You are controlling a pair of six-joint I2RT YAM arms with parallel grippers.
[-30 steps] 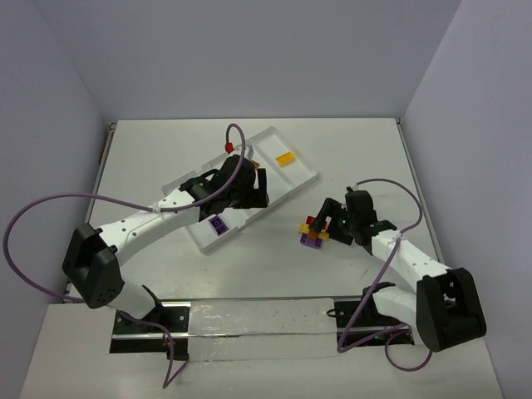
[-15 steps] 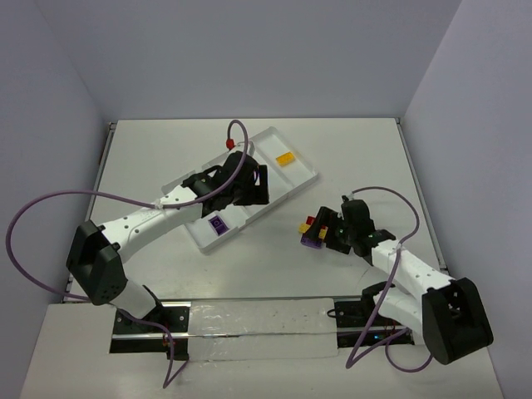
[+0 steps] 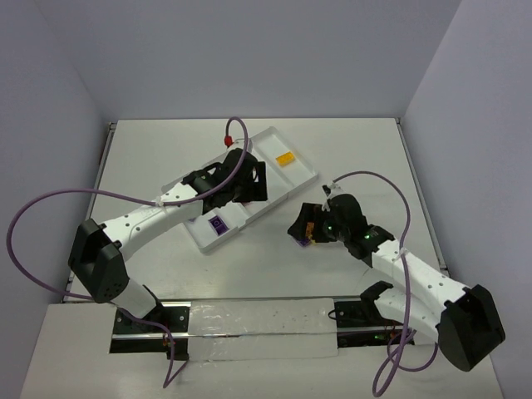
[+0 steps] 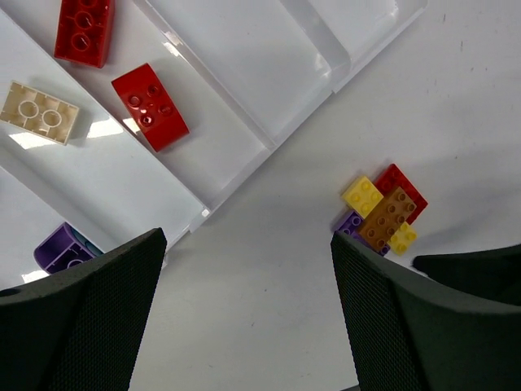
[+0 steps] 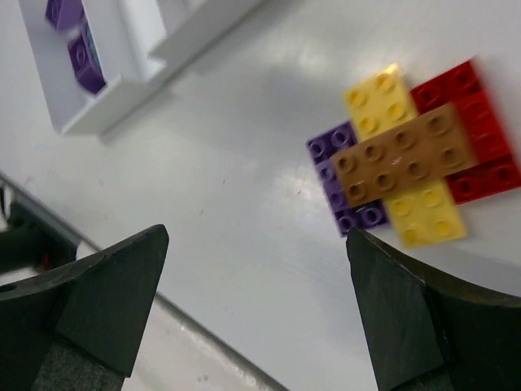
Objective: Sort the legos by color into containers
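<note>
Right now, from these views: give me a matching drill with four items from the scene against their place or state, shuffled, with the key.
Items
1. brown-orange brick
2. tan brick
3. orange-yellow brick
4. right gripper

Place or state
A. in the tray, near the red bricks
B. open, above the loose cluster
C. in the tray's end compartment, on the right in the top view
D. lying across the top of the loose cluster on the table

Pairs: 1-D, 2-A, 3-C, 4-B
</note>
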